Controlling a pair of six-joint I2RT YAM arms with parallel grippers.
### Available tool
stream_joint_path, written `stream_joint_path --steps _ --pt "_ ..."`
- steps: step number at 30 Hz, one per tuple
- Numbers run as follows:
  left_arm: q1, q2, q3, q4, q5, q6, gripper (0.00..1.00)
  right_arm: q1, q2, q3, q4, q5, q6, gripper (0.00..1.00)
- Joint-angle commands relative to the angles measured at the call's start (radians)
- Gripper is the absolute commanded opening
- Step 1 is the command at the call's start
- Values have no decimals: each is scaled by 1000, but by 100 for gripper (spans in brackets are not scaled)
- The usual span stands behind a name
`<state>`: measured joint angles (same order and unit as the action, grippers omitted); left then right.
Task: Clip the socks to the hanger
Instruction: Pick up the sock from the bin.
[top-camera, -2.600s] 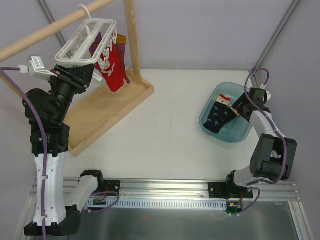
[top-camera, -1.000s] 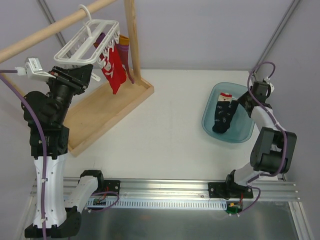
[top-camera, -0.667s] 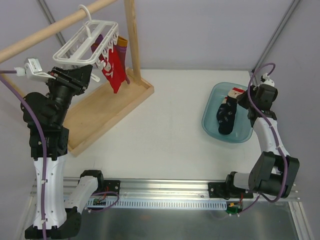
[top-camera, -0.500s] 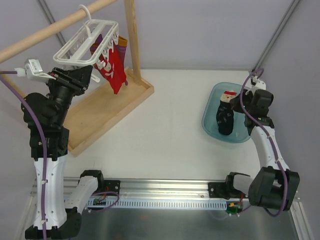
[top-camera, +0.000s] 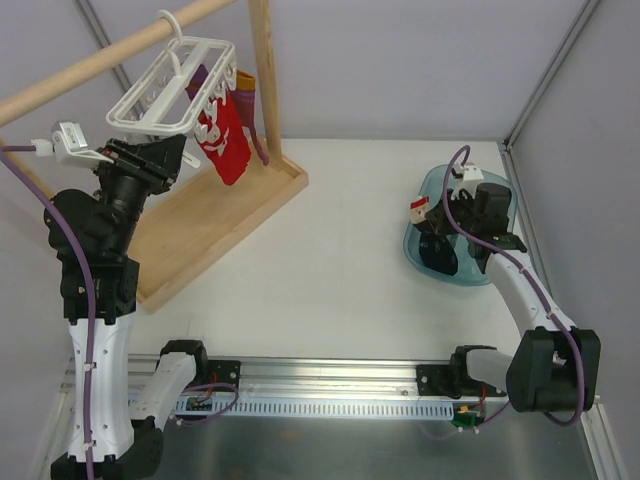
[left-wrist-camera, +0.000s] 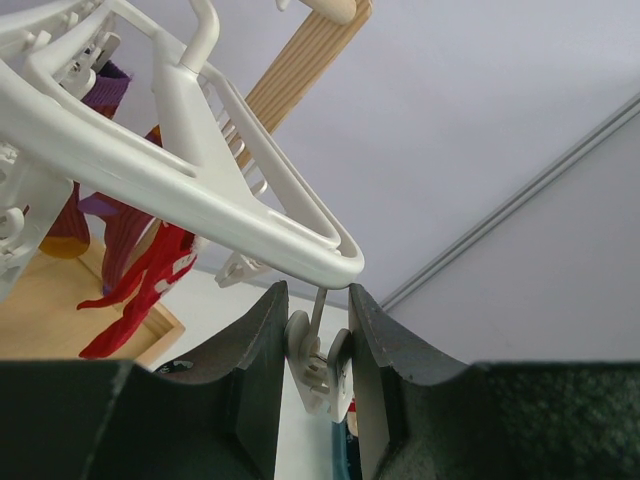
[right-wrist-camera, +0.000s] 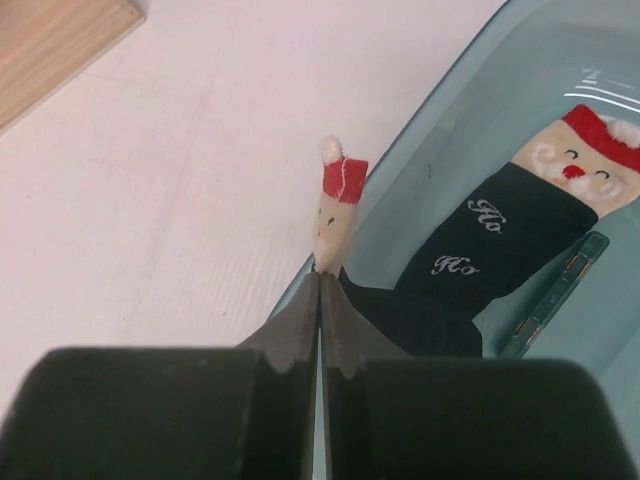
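The white grid hanger hangs by its hook from the wooden rod. My left gripper sits just under its near corner, shut on one dangling white clip, which is squeezed between the dark fingers. My right gripper is over the left part of the blue tub, shut on one dark navy sock. Its red-and-cream cuff sticks out past the fingertips and its dark body trails down into the tub. A second navy sock with a Santa-face cuff lies in the tub.
Red socks and a purple-orange striped sock hang from the hanger's far clips. The wooden frame's upright post and flat base stand at the back left. A grey wall edge rises right of the tub.
My right arm has swung in over the tub's left side, pulling the gripped sock's cuff up and leftward. The left arm and the hanger have stayed still.
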<state>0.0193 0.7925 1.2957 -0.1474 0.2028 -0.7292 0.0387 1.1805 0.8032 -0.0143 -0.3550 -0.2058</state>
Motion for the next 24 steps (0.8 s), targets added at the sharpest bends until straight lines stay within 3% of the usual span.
stream_joint_path --steps 1,9,14,19,24 --pt "-4 -19 -3 20 26 27 2 27 13 10 -18 -6 -55 1" --pt "-4 -26 -10 19 30 31 1 69 33 19 -12 28 -57 1" --pt "-5 -36 -12 19 26 39 2 69 100 42 -24 36 -53 8" --pt "-4 -41 -12 20 29 43 2 70 128 60 -21 33 -49 32" --pt "-4 -41 -12 20 26 44 2 73 168 94 -19 27 -50 41"
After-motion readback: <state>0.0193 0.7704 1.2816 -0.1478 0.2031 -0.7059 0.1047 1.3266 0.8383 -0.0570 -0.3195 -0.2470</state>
